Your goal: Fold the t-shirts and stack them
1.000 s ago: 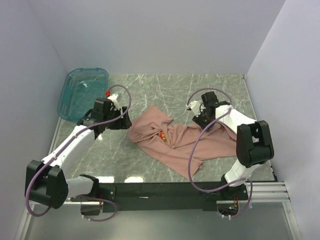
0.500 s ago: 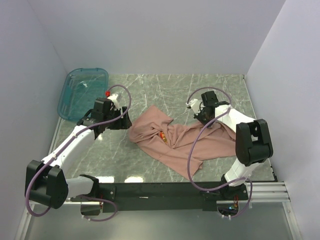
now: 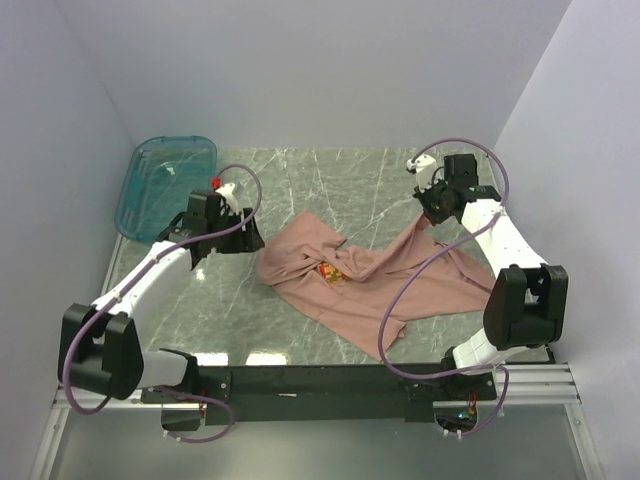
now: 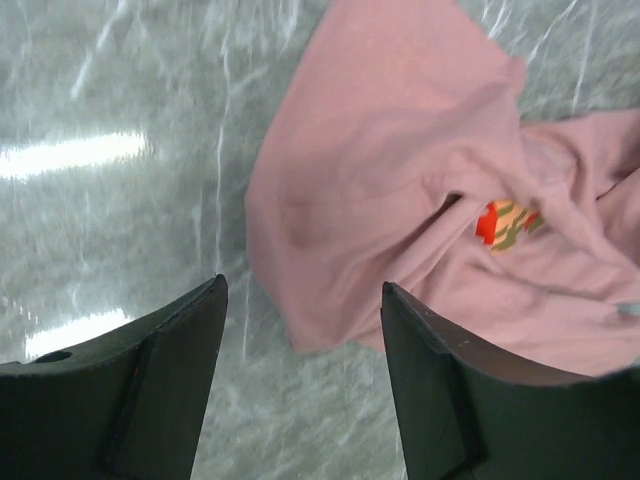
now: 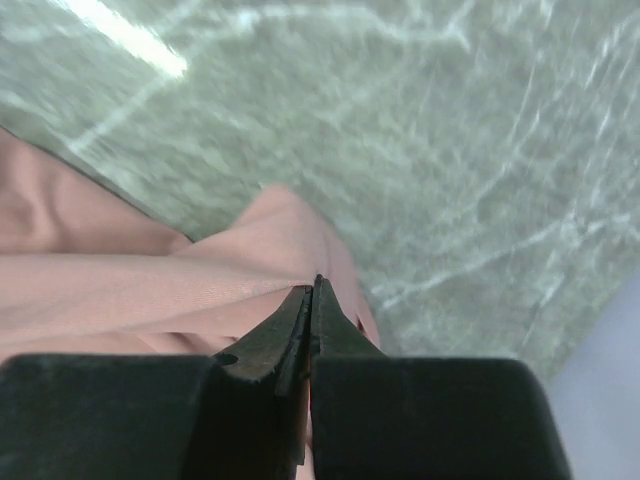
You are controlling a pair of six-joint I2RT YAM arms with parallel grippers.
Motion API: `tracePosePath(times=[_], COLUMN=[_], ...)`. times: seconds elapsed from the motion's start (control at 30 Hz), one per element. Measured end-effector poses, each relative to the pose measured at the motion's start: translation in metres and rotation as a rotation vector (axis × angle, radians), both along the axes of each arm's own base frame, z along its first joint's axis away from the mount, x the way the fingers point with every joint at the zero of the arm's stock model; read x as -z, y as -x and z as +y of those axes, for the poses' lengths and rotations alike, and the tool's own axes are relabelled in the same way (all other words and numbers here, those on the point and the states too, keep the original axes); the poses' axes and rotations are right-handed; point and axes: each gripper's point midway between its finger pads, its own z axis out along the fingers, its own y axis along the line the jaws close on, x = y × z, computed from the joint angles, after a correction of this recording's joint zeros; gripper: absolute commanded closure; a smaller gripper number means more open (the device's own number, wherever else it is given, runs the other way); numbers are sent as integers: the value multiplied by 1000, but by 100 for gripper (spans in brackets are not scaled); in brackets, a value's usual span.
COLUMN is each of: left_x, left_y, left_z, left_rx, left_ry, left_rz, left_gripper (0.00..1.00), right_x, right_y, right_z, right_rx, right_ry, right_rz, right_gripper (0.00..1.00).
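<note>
- Step in hand: spreading. Your dusty-pink t-shirt [image 3: 372, 282] lies crumpled at the middle of the marbled surface [image 3: 300, 180], not yet flat and with nothing folded.
- Your right gripper [image 5: 313, 290] is pinched together on an edge of the cloth. From above, a taut ridge of fabric runs from the heap out to it at the far right side.
- Your left gripper [image 4: 303, 300] hangs with its fingers apart and nothing between them, just over the shirt's left border, with bare surface on its outer side.
- The printed figure [image 4: 505, 222] peeks out of a fold near the heap's middle, so the chest looks bunched inward.
- The teal bin [image 3: 165, 185] stands at the far left corner, well apart from the garment.
- Next, by the look of it, you need the left gripper down on that near border to close on it. Both arms can then draw apart to flatten the shirt before any fold.
- Take care not to catch only one layer, which could leave the body twisted.
</note>
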Motion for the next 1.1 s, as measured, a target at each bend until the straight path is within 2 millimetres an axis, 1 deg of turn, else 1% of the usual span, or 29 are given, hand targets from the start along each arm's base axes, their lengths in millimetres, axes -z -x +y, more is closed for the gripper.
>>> tracePosePath(times=[0.03, 0.1, 0.17, 0.23, 0.27, 0.33, 0.37, 0.43, 0.47, 0.53, 0.57, 0.63, 0.73, 0.93, 1.0, 1.1], left_x=[-1, -4, -8, -13, -11, -11, -8, -3, 5, 19, 30, 44, 59, 72, 78, 91], left_y=[-4, -15, -30, -49, -60, -86, -99, -130, -141, -158, -163, -169, -170, -174, -175, -177], left_z=[-1, -5, -12, -20, -24, -32, -38, -49, -54, -60, -64, -70, -81, -107, -112, -113], left_rx=[1, 10, 29, 49, 62, 83, 100, 124, 134, 146, 156, 173, 201, 254, 261, 259], left_ry=[8, 26, 42, 52, 49, 50, 52, 59, 61, 60, 56, 51, 44, 33, 29, 20], left_rz=[-2, -14, -23, -39, -33, -36, -17, -22, -5, 19, 44, 77, 117, 128, 136, 155], left_gripper=[32, 33, 34, 35, 42, 48, 50, 51, 51, 51, 51, 51, 50, 51, 51, 52], right_x=[-5, -7, -4, -1, 1, 4, 7, 11, 13, 13, 13, 13, 15, 16, 16, 16], right_y=[-2, -3, -1, 1, 3, 5, 7, 10, 12, 13, 13, 13, 15, 17, 17, 17], right_z=[3, 8, 13, 17, 18, 20, 20, 21, 22, 24, 25, 26, 28, 30, 31, 31], right_rx=[-3, -10, -18, -23, -27, -29, -30, -33, -36, -40, -43, -48, -55, -64, -66, -66], right_ry=[-17, -44, -69, -88, -95, -103, -105, -110, -115, -126, -131, -139, -149, -161, -164, -167], right_rz=[-14, -18, -5, 7, 13, 23, 29, 42, 48, 52, 52, 53, 61, 66, 67, 67], right_gripper=[100, 100, 100, 100, 100, 100, 100, 100, 100, 100, 100, 100, 100, 100, 100, 100])
